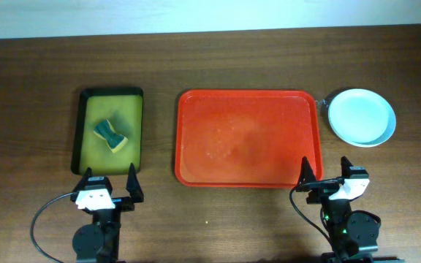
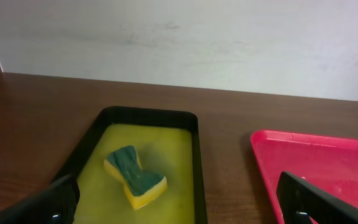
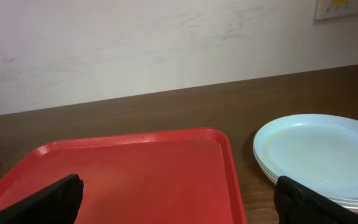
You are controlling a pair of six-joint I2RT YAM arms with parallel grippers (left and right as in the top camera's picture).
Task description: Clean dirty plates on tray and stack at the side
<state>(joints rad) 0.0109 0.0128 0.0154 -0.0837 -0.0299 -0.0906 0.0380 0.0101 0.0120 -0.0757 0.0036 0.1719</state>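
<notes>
The red tray lies mid-table with nothing on it; it shows in the right wrist view and the left wrist view. The plates sit stacked on the table right of the tray, pale blue one on top, paler rims showing beneath it. My left gripper is open and empty near the front edge, below the yellow-green tray; its fingers frame the left wrist view. My right gripper is open and empty at the tray's front right corner.
A black-rimmed yellow-green tray at the left holds a green and yellow sponge, also in the left wrist view. A white wall stands behind the table's far edge.
</notes>
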